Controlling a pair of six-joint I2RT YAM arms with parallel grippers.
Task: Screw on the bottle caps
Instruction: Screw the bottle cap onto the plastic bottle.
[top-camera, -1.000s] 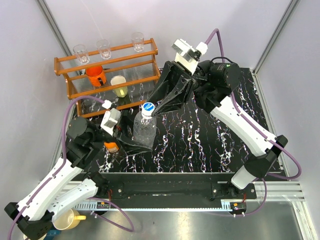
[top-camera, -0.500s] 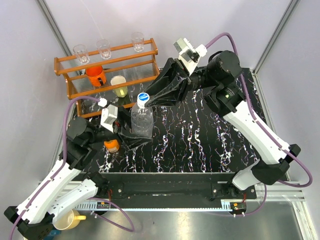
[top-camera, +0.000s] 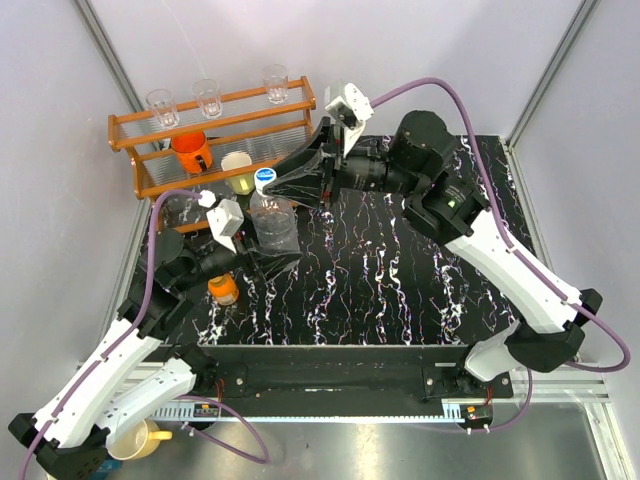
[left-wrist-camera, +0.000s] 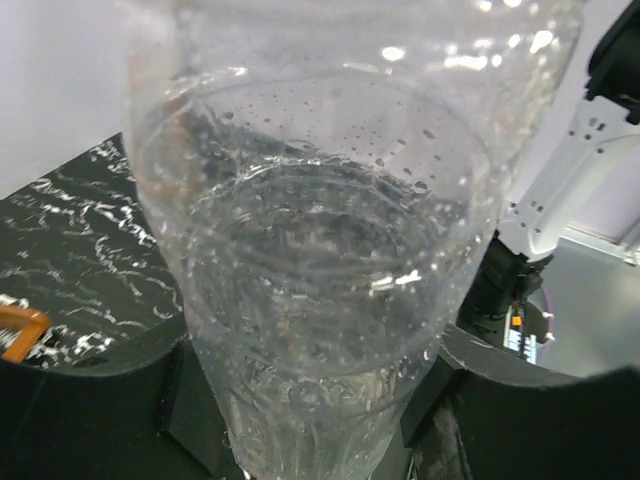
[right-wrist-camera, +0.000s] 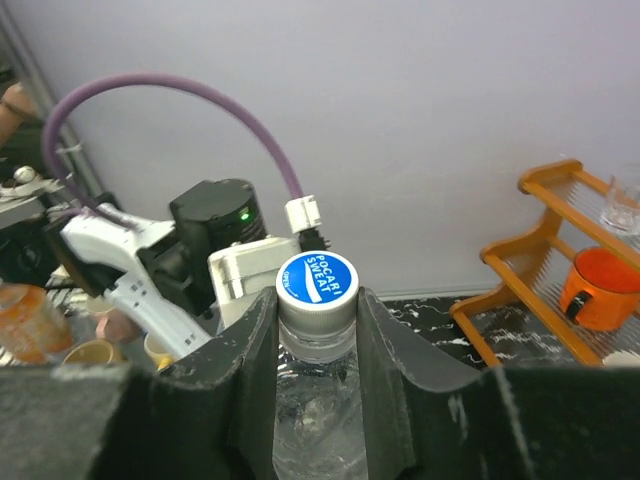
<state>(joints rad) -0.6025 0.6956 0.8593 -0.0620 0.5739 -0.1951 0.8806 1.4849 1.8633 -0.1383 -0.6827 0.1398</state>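
Clear bottle (top-camera: 272, 225) has shifted leftward, its body clamped in the left tool (left-wrist-camera: 310, 420), blue-topped cap (right-wrist-camera: 317, 280) on its neck squeezed between the right tool (right-wrist-camera: 317, 320) fingers, orange bottle (top-camera: 223, 290) just beside the left tool.

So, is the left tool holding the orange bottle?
No, the left tool grips the clear bottle, while the orange bottle stands on the table beside it.

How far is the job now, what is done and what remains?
Done, it seems: the orange bottle looks capped, tightness unclear. In hand: the left gripper holds the clear bottle, the right gripper grips its blue-topped cap, seated on the neck. Left: tighten that cap, then release.
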